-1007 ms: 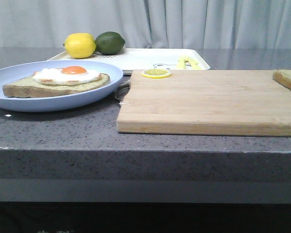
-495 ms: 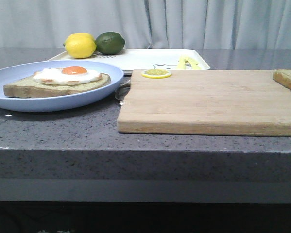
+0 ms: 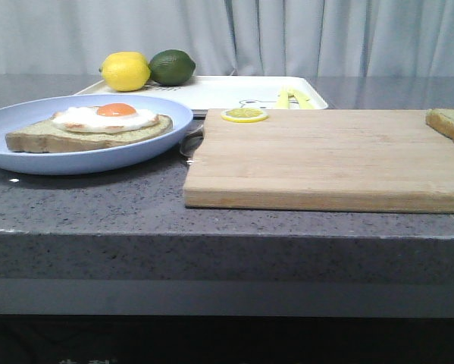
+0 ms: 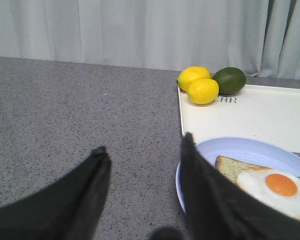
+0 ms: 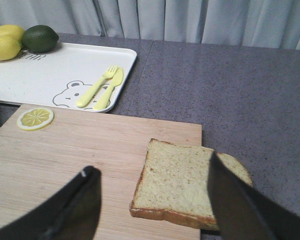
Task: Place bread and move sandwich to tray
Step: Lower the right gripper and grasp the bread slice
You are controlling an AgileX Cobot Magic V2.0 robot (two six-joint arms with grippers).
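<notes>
The bread point(image 5: 180, 180), a thick pale slice with a brown crust, lies on the far right corner of the wooden cutting board point(image 5: 79, 150) and overhangs its edge; it shows at the right edge of the front view point(image 3: 450, 123). My right gripper point(image 5: 151, 165) is open above it, one finger on each side. The sandwich point(image 3: 109, 121), a slice topped with fried egg, sits on the light-blue plate point(image 3: 29, 155) at the left. My left gripper point(image 4: 144, 145) is open and empty over the counter beside the plate's rim point(image 4: 230, 147). The white tray point(image 3: 234, 91) stands behind.
Two lemons point(image 4: 202, 91) and a lime point(image 4: 229, 80) sit at the tray's far left corner. A yellow fork and knife point(image 5: 102, 87) lie on the tray by a printed bear. A lemon slice point(image 5: 35, 118) lies on the board's far left corner.
</notes>
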